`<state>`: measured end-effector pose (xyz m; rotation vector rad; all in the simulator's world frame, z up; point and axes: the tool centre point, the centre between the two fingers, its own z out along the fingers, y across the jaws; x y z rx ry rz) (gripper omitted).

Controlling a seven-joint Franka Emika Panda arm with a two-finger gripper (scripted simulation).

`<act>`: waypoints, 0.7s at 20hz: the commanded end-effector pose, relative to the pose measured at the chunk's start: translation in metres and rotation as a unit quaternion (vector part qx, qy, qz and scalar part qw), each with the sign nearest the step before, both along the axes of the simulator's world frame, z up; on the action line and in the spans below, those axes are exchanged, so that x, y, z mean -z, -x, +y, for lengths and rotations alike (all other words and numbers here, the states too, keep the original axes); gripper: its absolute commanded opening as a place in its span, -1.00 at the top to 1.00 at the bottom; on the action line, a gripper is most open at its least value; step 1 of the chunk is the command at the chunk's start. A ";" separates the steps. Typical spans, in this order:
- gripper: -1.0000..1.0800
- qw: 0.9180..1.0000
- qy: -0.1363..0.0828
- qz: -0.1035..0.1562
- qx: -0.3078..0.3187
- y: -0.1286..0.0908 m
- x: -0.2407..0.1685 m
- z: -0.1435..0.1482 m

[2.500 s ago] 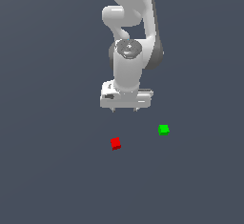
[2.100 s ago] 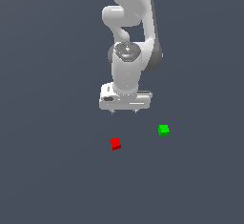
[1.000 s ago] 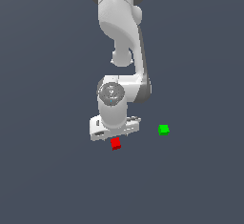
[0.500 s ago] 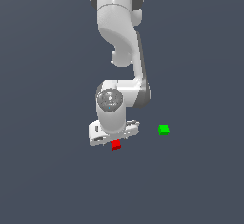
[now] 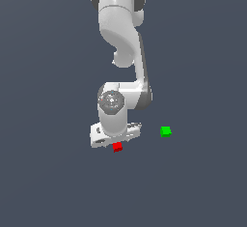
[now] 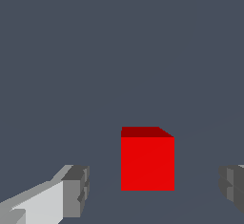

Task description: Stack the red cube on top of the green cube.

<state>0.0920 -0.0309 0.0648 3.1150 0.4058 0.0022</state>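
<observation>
Wrist view, end effector (image 6: pixel 151 189) spread, flanking red cube (image 6: pixel 147 163)

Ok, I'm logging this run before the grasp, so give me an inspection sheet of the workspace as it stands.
Surface: plain dark grey floor, flat, no marks seen.
Job's things: red cube on the surface, between the open fingers with gaps on both sides; green cube sits apart from it, toward the exterior view's right, nothing on top.
Clutter: nothing seen.
Grippers: gripper open, above the red cube; one finger shows clear of the cube's face.
Cables: nothing seen.
Surroundings: only the white arm; nothing else seen.
</observation>
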 end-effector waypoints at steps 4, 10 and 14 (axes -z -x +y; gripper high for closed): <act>-0.92 1.000 0.000 0.001 0.000 0.001 0.025 0.000; -0.92 1.000 0.000 0.001 0.000 0.002 0.046 0.001; -0.92 1.000 0.000 0.001 0.000 0.001 0.045 0.001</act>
